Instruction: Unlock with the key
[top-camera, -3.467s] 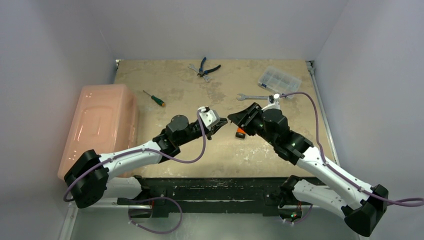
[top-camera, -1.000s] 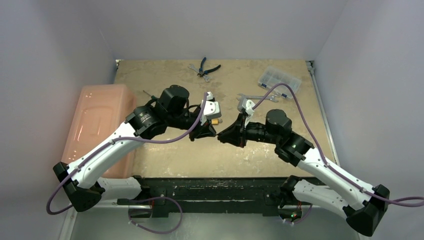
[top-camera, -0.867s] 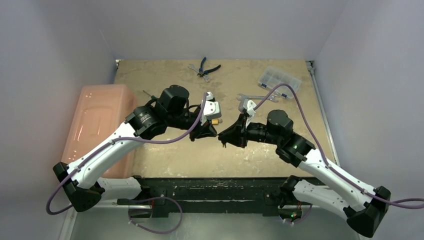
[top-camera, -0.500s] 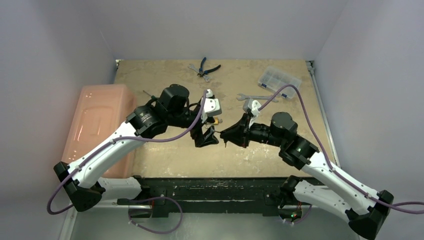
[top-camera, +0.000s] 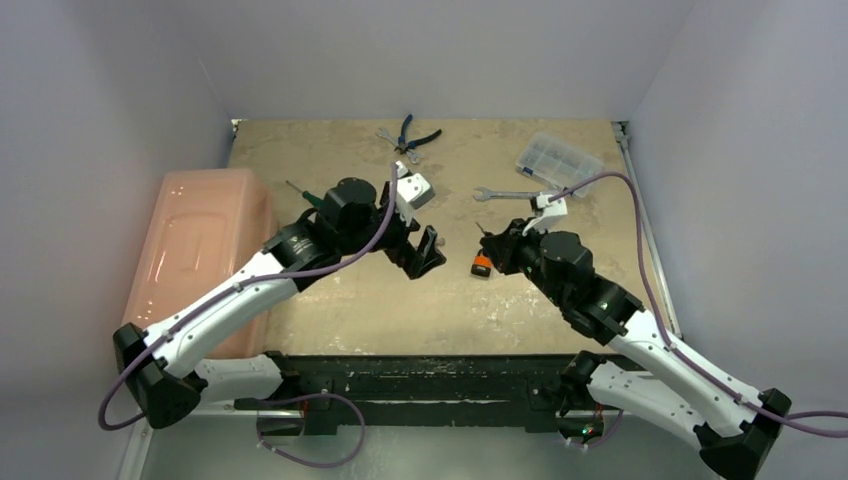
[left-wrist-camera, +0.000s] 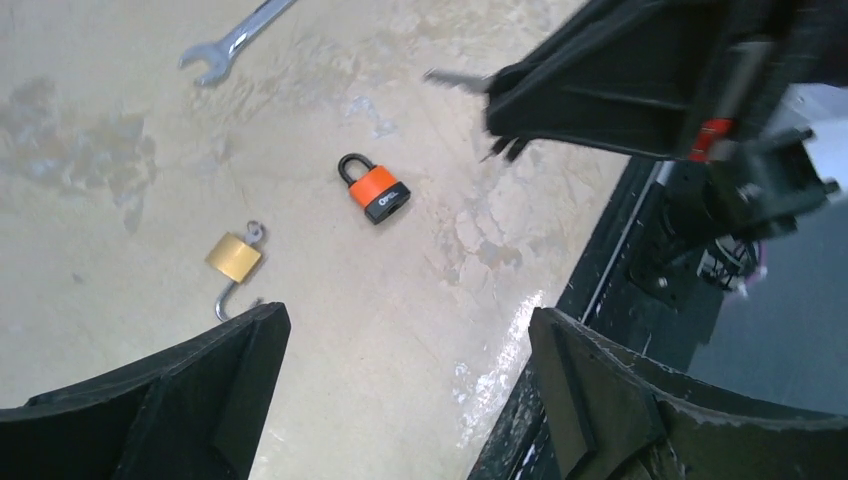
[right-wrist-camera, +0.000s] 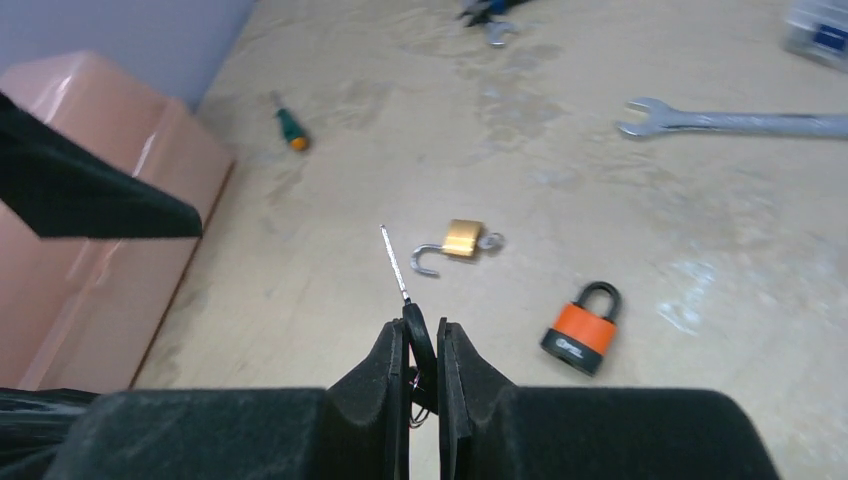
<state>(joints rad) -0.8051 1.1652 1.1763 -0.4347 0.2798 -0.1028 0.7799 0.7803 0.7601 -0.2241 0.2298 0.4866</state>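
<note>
Now the left gripper (left-wrist-camera: 400, 395) stands fully released and empty, having let go of the key it clenched a second ago. The small brass padlock lies on the table (left-wrist-camera: 120, 120) just beside the black-shackled orange padlock (left-wrist-camera: 378, 192), its shackle swung open. The right gripper (right-wrist-camera: 420, 335) is clamped on the thin silver key (right-wrist-camera: 395, 262), held in the air near the orange padlock; count: two padlocks, one key.
</note>
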